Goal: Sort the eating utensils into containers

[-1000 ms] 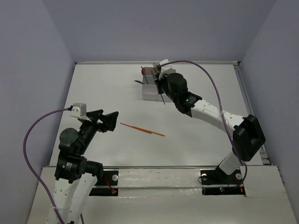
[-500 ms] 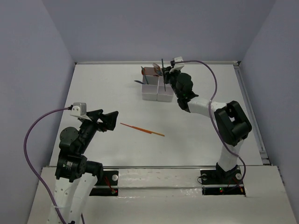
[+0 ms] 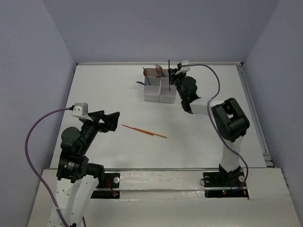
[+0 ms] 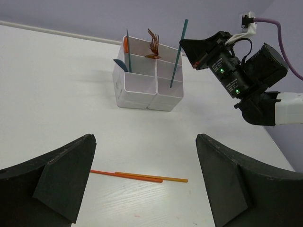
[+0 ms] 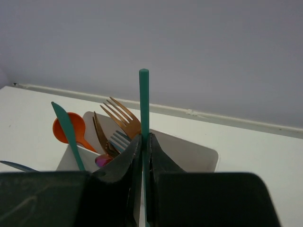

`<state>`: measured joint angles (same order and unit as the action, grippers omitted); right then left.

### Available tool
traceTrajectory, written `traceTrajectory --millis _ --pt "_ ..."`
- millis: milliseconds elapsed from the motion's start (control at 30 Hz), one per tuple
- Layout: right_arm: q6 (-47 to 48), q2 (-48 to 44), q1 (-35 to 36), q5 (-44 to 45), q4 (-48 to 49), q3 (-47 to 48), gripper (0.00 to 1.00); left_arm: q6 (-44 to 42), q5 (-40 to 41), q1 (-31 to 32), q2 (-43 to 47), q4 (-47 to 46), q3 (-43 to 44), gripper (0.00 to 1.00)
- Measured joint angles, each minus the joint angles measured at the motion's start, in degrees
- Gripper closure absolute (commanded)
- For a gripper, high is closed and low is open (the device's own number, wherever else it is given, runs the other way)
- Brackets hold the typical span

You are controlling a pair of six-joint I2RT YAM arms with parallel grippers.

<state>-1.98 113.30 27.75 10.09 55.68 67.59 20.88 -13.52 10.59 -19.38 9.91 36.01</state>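
Teal stick [image 5: 143, 94] pinched by the right gripper [image 5: 143, 141] at the white box [image 4: 142, 87].
An orange spoon [image 5: 78, 126] and brown forks [image 5: 120, 116] are kept in it, at the table's [image 3: 104, 94] 12 o'clock; orange sticks [image 3: 144, 131] are left at 6 o'clock from it; the left gripper [image 4: 145, 142] is spread.

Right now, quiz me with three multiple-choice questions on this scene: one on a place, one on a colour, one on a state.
1. Where are the orange sticks?
A) flat on the table
B) held in the air
C) hanging off the edge
2. What colour is the stick in the right pincer?
A) orange
B) teal
C) brown
3. How is the left pincer?
A) open, empty
B) shut, empty
C) shut on something

Answers:
1 A: they lie on the bare top between the arms.
2 B: the upright stick pinched there is teal.
3 A: it stands wide apart with nothing in it.
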Motion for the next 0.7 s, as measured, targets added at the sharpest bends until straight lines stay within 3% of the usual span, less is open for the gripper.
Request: traceTrajectory --millis 133,200,233,367,467,700 --pt "0.0 0.0 -0.68 -0.02 1.97 -1.66 0.87 -0.02 -0.02 -0.26 -0.02 -0.09 0.0 0.01" --pt "0.07 0.0 -0.68 -0.44 2.78 -3.39 0.73 0.0 -0.04 -0.52 -0.02 -0.11 0.0 0.01" --pt "-0.2 0.0 -0.68 -0.7 2.8 -4.04 0.73 0.0 -0.04 -0.59 -0.02 -0.15 0.0 0.01" --pt "0.02 -0.2 -0.68 -2.58 2.08 -5.7 0.56 0.0 -0.09 -0.59 -0.02 -0.24 0.0 0.01" --pt "0.2 -1.75 -0.68 -3.74 0.94 -6.56 0.52 -0.02 -0.22 -0.59 -0.02 -0.24 0.0 0.01" --pt "0.2 -12.66 0.85 -5.75 -6.49 -8.55 0.53 0.0 -0.39 -0.59 0.02 -0.24 0.0 0.01"
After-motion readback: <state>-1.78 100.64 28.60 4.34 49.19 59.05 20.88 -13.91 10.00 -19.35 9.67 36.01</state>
